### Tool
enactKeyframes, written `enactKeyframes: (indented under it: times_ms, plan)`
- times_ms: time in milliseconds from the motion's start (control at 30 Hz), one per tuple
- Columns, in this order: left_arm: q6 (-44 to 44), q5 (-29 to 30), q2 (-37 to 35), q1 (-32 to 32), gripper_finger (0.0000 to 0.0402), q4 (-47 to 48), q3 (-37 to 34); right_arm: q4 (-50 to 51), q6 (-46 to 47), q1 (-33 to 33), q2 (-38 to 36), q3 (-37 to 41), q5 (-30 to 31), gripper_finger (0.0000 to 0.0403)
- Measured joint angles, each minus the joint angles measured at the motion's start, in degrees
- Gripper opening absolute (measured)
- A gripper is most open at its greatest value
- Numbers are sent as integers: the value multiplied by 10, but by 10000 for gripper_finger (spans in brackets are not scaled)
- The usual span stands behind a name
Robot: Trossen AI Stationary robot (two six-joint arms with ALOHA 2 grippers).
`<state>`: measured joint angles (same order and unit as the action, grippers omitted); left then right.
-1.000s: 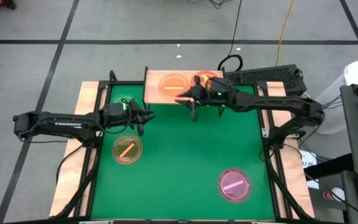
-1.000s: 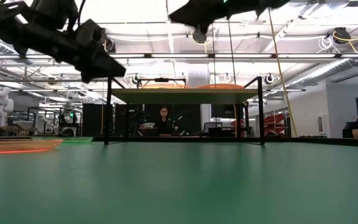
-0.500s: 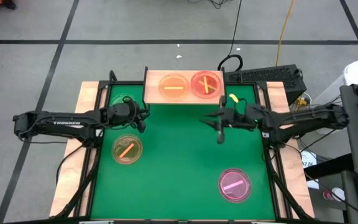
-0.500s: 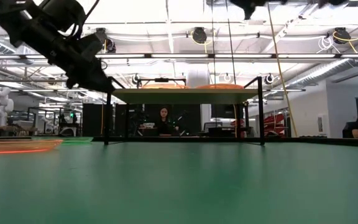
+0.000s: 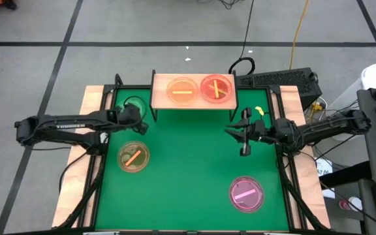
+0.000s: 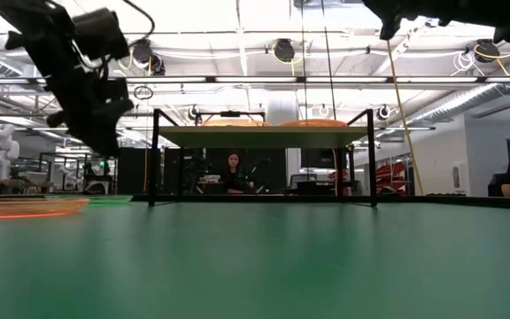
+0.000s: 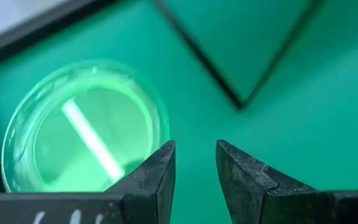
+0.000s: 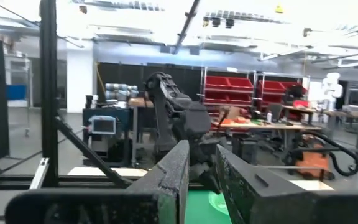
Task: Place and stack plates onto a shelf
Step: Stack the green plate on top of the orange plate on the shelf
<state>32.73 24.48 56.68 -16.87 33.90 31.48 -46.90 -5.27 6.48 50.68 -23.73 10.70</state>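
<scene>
The light-wood shelf [image 5: 193,103] on black legs stands at the table's far edge. On it lie an orange plate [image 5: 182,90] and a red plate [image 5: 216,89], side by side. A green plate [image 5: 134,106] lies flat on the table left of the shelf, an amber plate [image 5: 133,156] at near left and a pink plate [image 5: 247,194] at near right. My left gripper [image 5: 140,121] hovers beside the green plate [image 7: 86,130], open by a narrow gap [image 7: 194,163] and empty. My right gripper [image 5: 239,134] hangs in the air right of centre, narrowly open [image 8: 202,165] and empty.
The shelf's black legs [image 6: 153,159] stand close to the green plate. A dark frame rail [image 7: 17,43] runs along the table edge behind it. Open green table [image 5: 188,163] lies between the arms. People sit in the room beyond the table [image 6: 233,168].
My right gripper has drawn back from over the shelf's right part toward the table's right and near side, uncovering the red plate that lies there. My left gripper has moved toward the far left, toward the green plate, and tipped downward.
</scene>
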Motion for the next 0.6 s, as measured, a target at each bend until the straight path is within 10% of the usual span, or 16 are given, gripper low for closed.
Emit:
enactKeyframes:
  times_ms: [600]
  plan:
    - [-67,-45,175,-49,120,22,0,0,1,19,0,0,-18,63]
